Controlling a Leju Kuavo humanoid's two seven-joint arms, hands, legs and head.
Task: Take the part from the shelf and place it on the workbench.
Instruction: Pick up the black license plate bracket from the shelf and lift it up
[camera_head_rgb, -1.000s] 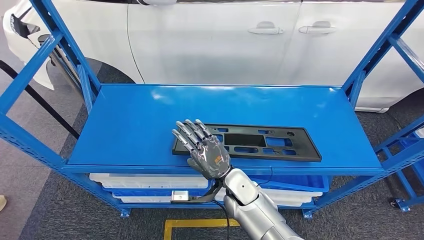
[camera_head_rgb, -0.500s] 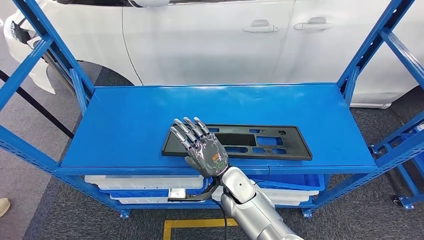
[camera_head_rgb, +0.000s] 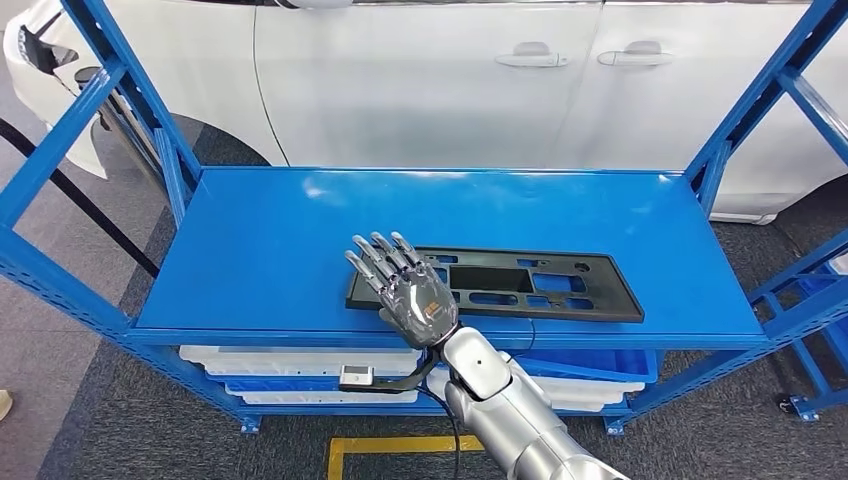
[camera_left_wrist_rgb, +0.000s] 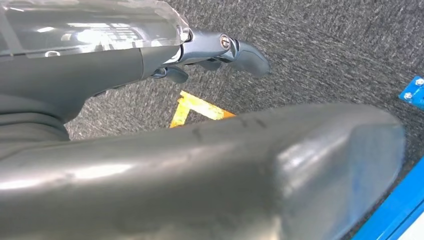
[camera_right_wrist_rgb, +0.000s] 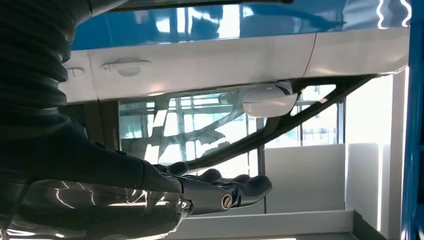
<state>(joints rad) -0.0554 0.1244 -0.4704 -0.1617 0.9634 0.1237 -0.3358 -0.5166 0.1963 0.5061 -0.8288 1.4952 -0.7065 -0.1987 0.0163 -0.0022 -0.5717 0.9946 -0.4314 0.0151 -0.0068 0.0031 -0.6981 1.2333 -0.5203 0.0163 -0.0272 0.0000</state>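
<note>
We see the right hand (camera_head_rgb: 412, 295) at lower centre of the head view, fingers spread and straight, holding nothing, laid over the left end of the part (camera_head_rgb: 520, 284). We cannot tell whether the fingers touch the part or hover just above it, since the hand hides that corner. The part is a flat black panel with cut-outs, lying lengthwise near the front edge of the blue shelf (camera_head_rgb: 250, 250), right of centre in the frame. Behind the shelf stands a white car (camera_head_rgb: 430, 80), cut off by the top edge. White bins (camera_head_rgb: 290, 365) sit on the tier below, partly hidden by the shelf's front rail and the forearm.

In the left wrist view the left hand (camera_left_wrist_rgb: 200, 55) hangs over grey carpet (camera_left_wrist_rgb: 325, 45); its thick thumb blocks much of the frame, and we cannot tell how its fingers are set.
</note>
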